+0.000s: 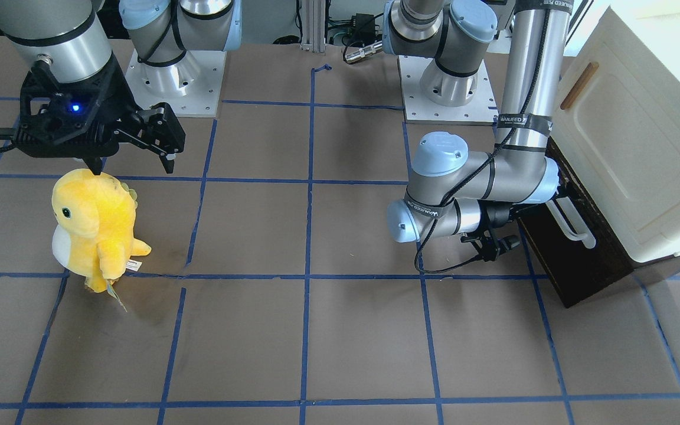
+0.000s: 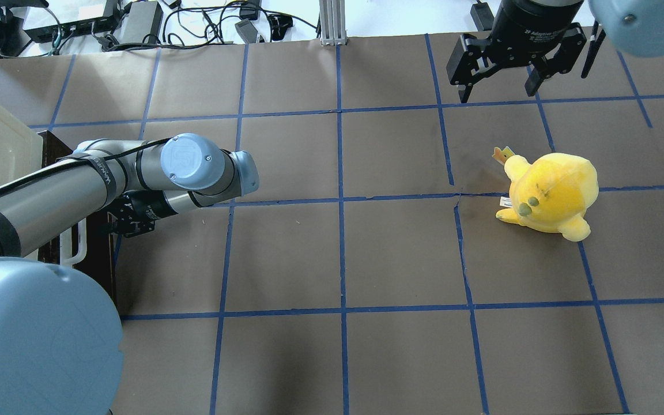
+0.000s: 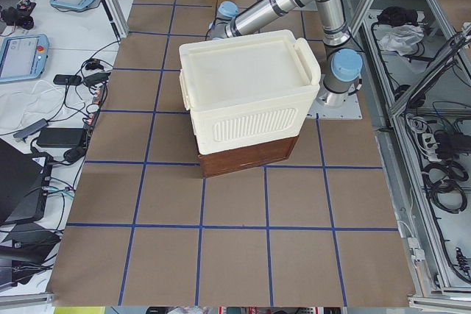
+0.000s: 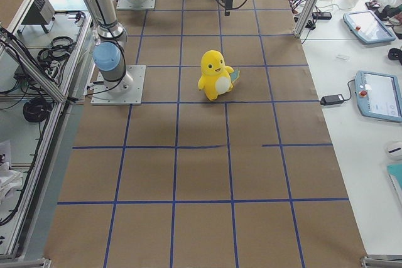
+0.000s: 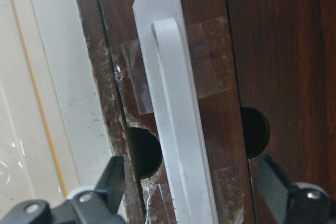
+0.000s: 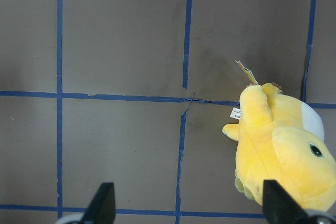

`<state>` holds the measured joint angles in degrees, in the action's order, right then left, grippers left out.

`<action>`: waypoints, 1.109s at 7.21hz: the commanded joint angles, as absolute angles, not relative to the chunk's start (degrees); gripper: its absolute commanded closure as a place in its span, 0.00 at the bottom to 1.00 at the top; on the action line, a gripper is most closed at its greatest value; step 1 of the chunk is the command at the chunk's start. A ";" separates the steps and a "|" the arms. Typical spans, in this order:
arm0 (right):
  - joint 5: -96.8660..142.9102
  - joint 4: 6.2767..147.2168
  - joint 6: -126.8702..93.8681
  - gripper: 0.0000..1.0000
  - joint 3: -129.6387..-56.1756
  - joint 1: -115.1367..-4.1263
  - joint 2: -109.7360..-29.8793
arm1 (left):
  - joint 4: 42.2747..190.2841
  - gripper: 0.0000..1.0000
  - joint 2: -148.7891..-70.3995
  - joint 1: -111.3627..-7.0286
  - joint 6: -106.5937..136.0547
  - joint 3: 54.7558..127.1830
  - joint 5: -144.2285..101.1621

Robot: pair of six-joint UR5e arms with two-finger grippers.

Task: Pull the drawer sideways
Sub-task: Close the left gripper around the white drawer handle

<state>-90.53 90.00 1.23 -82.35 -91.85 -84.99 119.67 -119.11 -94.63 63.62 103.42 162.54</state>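
**Left pincer straddling the drawer handle, not gripping anything**

Front-facing view: the drawer [image 1: 582,265] sits at the right edge under the cream cabinet [image 1: 641,147]. Its white bar handle [image 1: 573,227] is right by the left arm [image 1: 481,183]. Upper left, the right pincer [image 1: 132,168] hangs spread wide just above a yellow plush toy [image 1: 95,227] on the counter [image 1: 316,330].

Overhead: the drawer's just a dark sliver at the left edge under the left arm. The right pincer is released at top right, with the plush below it.

Left side view: the drawer's at frame centre, beneath the cabinet.

Right side view: the plush is upper middle.

Left wrist: the left pincer [image 5: 190,167] is released, with a finger either side of the handle and gaps showing.

Right wrist: wide open over bare counter, plush lower right.
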 commanded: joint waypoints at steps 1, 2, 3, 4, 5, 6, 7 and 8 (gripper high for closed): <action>-90.53 90.00 1.23 0.00 -82.35 -91.85 -84.99 | 122.06 0.61 -119.01 -94.66 63.28 103.19 162.60; -90.53 90.00 1.23 0.00 -82.35 -91.85 -84.99 | 122.69 0.66 -119.18 -94.66 63.19 102.84 162.60; -90.61 90.00 1.23 0.00 -82.35 -91.85 -84.99 | 122.78 0.67 -119.18 -94.66 63.19 102.92 162.60; -90.53 90.00 1.23 0.00 -82.35 -91.85 -84.99 | 122.87 0.77 -119.27 -94.66 63.19 102.92 162.51; -90.53 90.00 1.23 0.00 -82.35 -91.85 -84.99 | 122.87 0.81 -119.35 -94.66 63.19 103.09 162.34; -90.53 90.00 1.23 0.00 -82.35 -91.85 -84.99 | 122.87 0.80 -119.36 -94.66 63.19 102.92 162.16; -90.53 90.00 1.23 0.00 -82.35 -91.85 -84.99 | 122.87 0.80 -119.27 -94.66 63.19 102.83 162.16; -90.53 90.00 1.23 0.00 -82.35 -91.85 -84.99 | 123.05 0.80 -119.01 -94.83 63.19 102.22 162.33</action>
<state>-90.53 90.00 1.23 -82.35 -91.85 -84.99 122.91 -119.25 -94.69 63.19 102.75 162.21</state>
